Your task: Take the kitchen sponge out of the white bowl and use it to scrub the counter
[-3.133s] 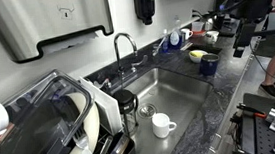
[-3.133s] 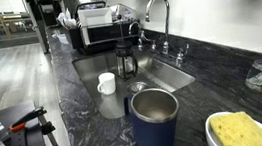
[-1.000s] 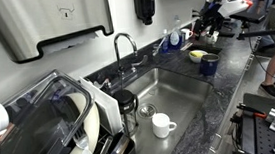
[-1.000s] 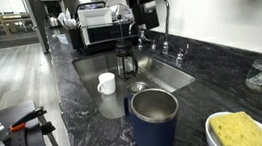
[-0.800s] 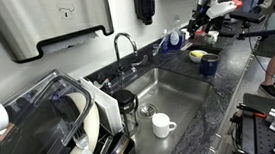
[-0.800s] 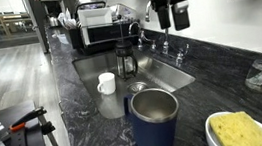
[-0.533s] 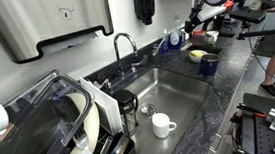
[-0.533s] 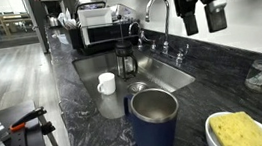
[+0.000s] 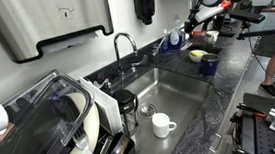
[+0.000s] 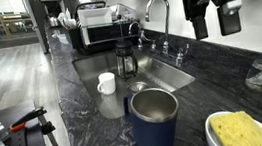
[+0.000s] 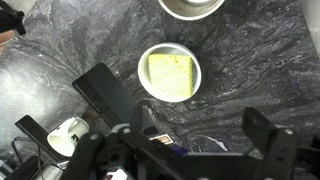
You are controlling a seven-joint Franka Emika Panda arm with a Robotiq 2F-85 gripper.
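Note:
The white bowl (image 10: 214, 126) stands on the dark stone counter and holds the yellow kitchen sponge (image 10: 241, 129). Both also show in an exterior view, the bowl (image 9: 197, 59) with the sponge (image 9: 197, 54) in it, beyond the sink. In the wrist view the bowl (image 11: 146, 83) with the sponge (image 11: 170, 73) lies straight below. My gripper (image 10: 215, 20) hangs high above the counter, open and empty, well clear of the bowl. Its two black fingers frame bare counter in the wrist view (image 11: 190, 115).
A dark steel cup (image 10: 155, 116) stands next to the bowl. The sink holds a white mug (image 10: 106, 83) and a French press (image 10: 125, 59). The faucet (image 10: 158, 9) rises behind the sink. A dish rack (image 9: 51, 125) sits at the far end.
My gripper has swung in toward the bowl's end of the counter. It stays open. The bowl and the sponge have not moved.

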